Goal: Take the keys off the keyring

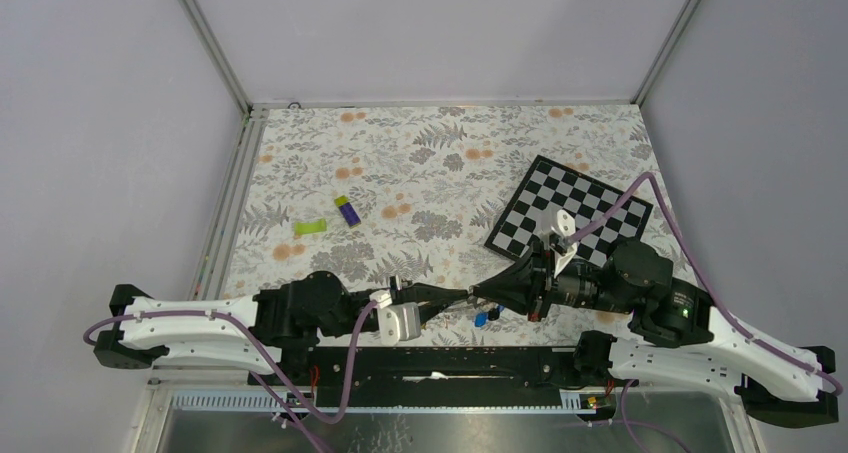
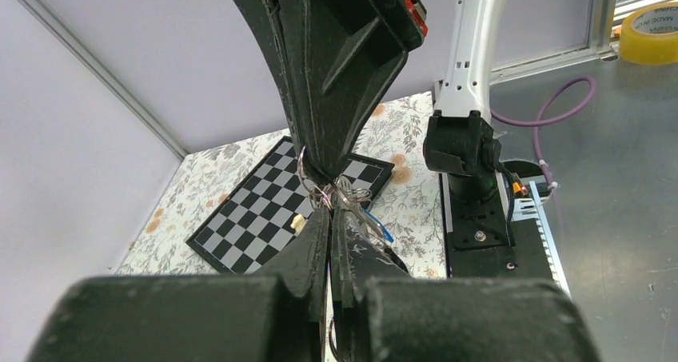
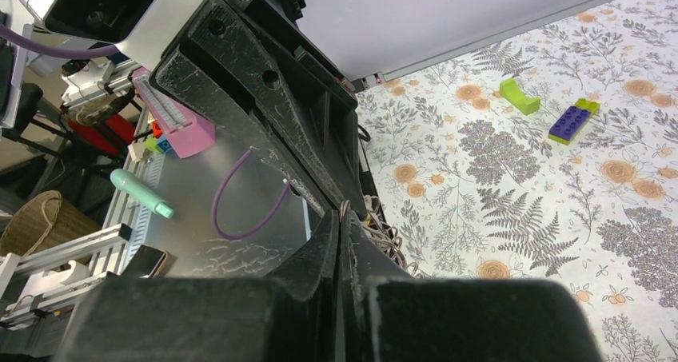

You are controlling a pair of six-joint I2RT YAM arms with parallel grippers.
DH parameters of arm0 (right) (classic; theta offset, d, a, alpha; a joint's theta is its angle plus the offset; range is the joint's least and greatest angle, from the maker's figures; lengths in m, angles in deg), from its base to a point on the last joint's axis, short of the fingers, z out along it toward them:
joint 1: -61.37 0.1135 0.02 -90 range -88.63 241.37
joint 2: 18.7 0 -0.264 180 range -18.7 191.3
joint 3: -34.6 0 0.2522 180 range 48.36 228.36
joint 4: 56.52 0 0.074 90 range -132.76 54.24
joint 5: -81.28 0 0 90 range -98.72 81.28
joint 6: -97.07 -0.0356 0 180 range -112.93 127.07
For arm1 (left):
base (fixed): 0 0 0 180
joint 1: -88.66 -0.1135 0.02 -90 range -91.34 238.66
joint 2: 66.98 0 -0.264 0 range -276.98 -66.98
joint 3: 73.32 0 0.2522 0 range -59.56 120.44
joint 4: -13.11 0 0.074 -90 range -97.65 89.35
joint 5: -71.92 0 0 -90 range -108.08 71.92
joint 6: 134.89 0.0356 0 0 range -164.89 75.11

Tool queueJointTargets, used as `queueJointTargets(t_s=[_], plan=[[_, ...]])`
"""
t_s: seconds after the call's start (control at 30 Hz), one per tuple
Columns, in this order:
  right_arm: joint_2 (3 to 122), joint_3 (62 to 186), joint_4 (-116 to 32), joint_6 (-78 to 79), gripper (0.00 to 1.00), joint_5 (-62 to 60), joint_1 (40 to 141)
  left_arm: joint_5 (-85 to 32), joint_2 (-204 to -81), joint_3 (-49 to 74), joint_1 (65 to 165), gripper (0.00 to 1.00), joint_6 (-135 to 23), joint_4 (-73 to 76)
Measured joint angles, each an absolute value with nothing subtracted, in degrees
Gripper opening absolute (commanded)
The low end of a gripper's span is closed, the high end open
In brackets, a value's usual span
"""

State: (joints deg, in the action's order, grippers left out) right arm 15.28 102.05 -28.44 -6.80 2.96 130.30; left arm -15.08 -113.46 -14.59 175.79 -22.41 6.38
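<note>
- Well left of the checkerboard [image 1: 590, 205]: green block [image 1: 310, 227], then purple-and-green block [image 1: 348, 211].
- Off the checkerboard's near-left corner: left gripper [image 1: 462, 295], pinched shut.
- At the meeting tips: thin wire keyring [image 2: 320, 192], keys [image 1: 483, 318] dangling beneath; grip unclear.
- Nearest the checkerboard: right gripper [image 1: 474, 294], pinched shut.

Two grippers show, one left gripper [image 1: 461, 293] and one right gripper [image 1: 475, 293]. There is one checkerboard [image 1: 570, 211], one green block [image 1: 310, 227], one purple-and-green block [image 1: 348, 211] and one yellow tape roll [image 2: 649, 33]. The keys [image 1: 482, 318] form one bunch too tangled to count, with one blue head plain to see
</note>
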Motion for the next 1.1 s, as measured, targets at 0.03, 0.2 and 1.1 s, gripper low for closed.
queueJointTargets(t_s=[0.03,0.2,1.1], plan=[[15.2,102.0,-28.4,-6.8,0.00,2.8,130.3,-15.1,-113.5,-14.6,175.8,0.00,-22.4,6.4],[13.0,100.7,-28.5,-7.0,0.00,0.8,130.3,-15.0,-113.3,-14.6,175.8,0.00,-22.4,6.5],[24.0,117.4,-12.3,-8.8,0.00,12.1,130.4,-29.9,-113.6,-3.4,175.5,0.00,-19.8,-10.1]])
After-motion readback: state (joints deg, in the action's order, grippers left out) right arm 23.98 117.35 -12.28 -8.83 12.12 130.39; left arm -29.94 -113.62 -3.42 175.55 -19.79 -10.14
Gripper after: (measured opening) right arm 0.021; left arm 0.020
